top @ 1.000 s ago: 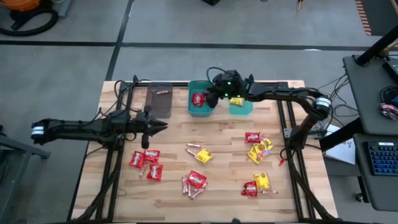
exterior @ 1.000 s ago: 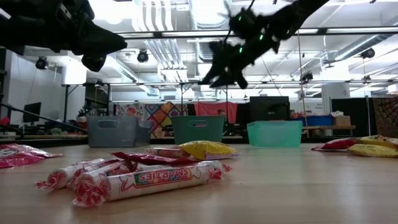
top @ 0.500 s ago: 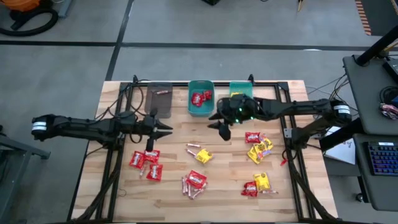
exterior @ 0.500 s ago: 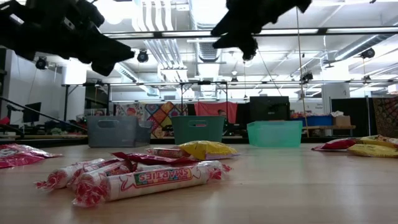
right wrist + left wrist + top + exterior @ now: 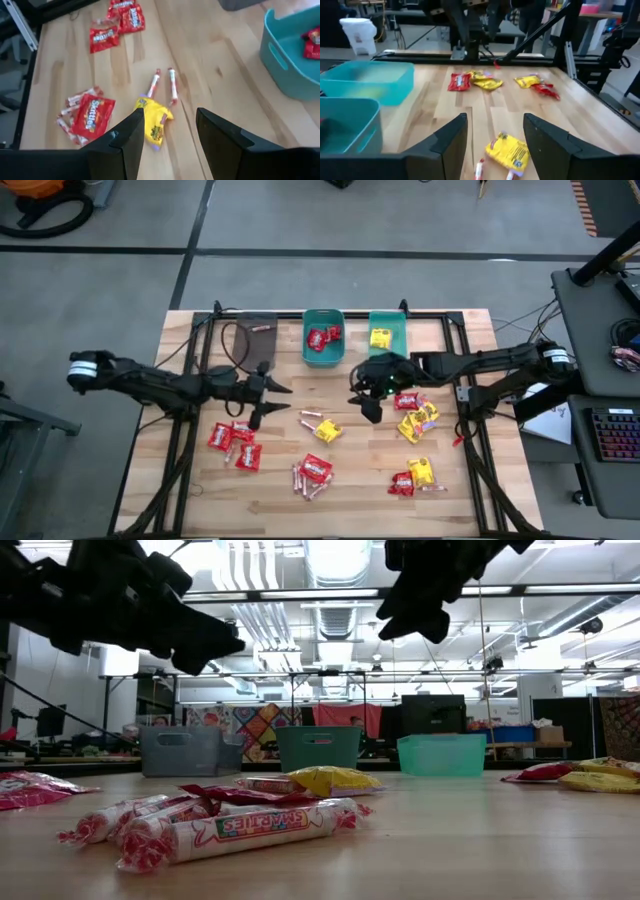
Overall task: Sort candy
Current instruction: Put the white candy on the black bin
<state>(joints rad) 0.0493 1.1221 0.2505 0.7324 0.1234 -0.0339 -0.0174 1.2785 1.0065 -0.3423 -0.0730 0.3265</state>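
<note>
Across the bench [image 5: 480, 480] candy [image 5: 325, 430] lies scattered, some already binned; your left tool [image 5: 262, 400] and right tool [image 5: 368, 402] hover open and empty, so you should descend on the Smarties roll beside the yellow packet next.

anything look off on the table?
Nothing damaged or spilled. Loose candy lies scattered on the table, unsorted. Red packets sit in the teal bin, one yellow in the lighter bin. Both grippers open, empty.
</note>
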